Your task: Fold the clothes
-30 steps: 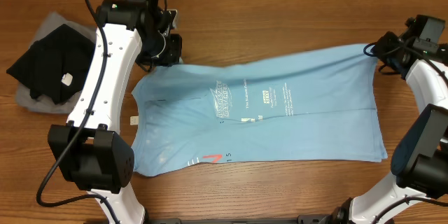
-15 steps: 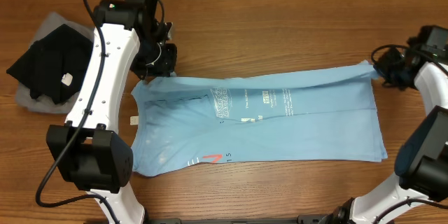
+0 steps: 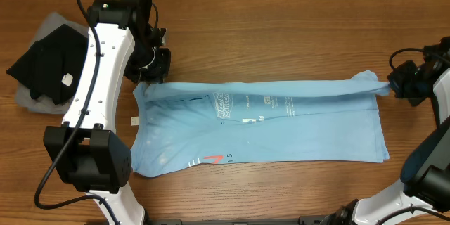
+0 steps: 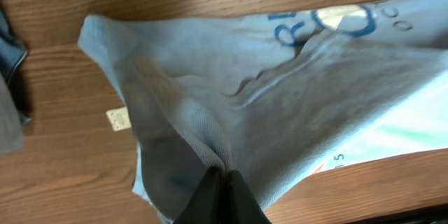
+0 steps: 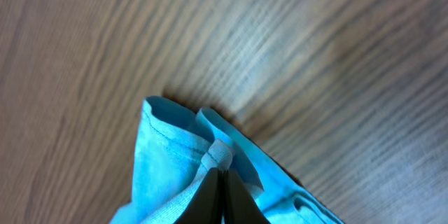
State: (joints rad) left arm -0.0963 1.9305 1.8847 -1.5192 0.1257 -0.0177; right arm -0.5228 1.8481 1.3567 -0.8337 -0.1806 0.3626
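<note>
I see the sky-blue T-shirt [image 3: 295,130] spread on the wooden table [image 3: 281,21], far edge doubled partway over, left gripper [image 4: 220,182] pinched onto one far corner, right gripper [image 5: 222,175] clamped on the other, black garment [image 3: 42,67] piled beyond the left arm.

— What is there apart from the job itself?
— A black garment piled on a grey cloth, and the desk [image 3: 281,35]: brown wood in a warm mid tone, with long grain running left to right as seen from overhead
— Any joins in it?
— Yes, faint straight lines between boards, lying along the grain. The left wrist view shows one as a thin dark line across the wood
— And from the right wrist?
— The same wood, its grain slanting and blurred
</note>
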